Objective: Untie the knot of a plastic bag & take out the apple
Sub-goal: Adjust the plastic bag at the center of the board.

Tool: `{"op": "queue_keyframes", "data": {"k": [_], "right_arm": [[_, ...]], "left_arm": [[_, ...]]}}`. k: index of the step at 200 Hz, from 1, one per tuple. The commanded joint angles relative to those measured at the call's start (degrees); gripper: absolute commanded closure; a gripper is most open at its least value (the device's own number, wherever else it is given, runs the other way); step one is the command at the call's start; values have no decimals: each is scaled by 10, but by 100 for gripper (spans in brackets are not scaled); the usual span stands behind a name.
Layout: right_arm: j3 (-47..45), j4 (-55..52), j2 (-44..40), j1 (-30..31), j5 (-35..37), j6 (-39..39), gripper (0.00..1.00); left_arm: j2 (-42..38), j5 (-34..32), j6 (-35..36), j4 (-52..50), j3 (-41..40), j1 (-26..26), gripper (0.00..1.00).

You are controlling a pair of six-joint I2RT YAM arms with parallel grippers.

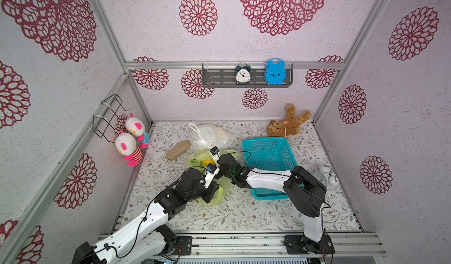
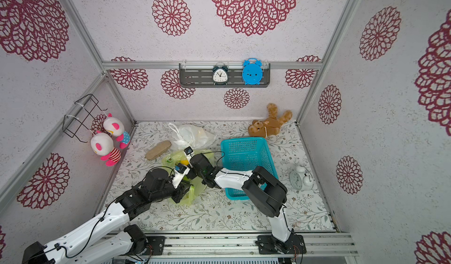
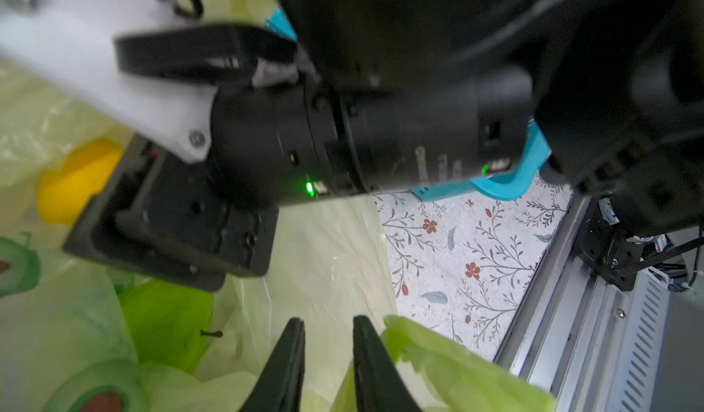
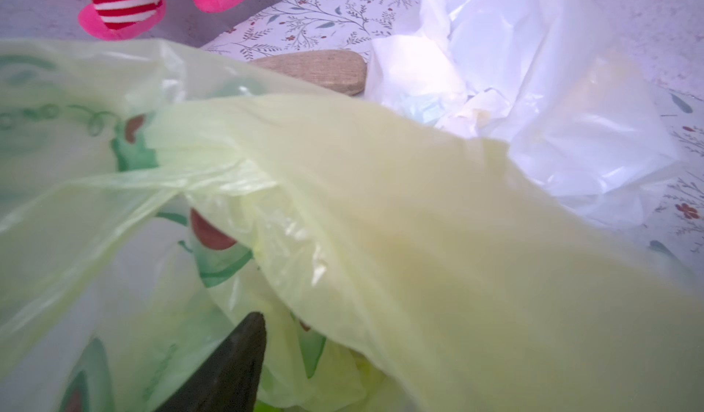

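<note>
Bag (image 4: 381, 219) pale green, avocado print (image 4: 213, 242), green script (image 4: 49, 114) on it blurred

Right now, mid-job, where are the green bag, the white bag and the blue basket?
green bag (image 1: 196, 156): in a top view, on its far printed side.
white bag (image 4: 552, 132): right wrist view, on its crumpled body.
blue basket (image 1: 263, 140): in a top view, on its far rim.

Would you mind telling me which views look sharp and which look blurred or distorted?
In both top views, sharp and evenly lit, the frame posts splaying outward; left wrist view, the right arm is blurred, the tablecloth crisper; right wrist view, the green bag is soft, the white bag washed out.
</note>
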Motion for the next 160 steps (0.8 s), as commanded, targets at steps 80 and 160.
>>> {"op": "queue_keyframes", "data": {"k": [80, 160], "right_arm": [[233, -211, 183, -41, 20, 110, 30], [-54, -46, 0, -19, 62, 192, 50]], "left_arm": [[-12, -112, -194, -108, 3, 20, 82], [-72, -313, -211, -217, 95, 112, 75]]}}
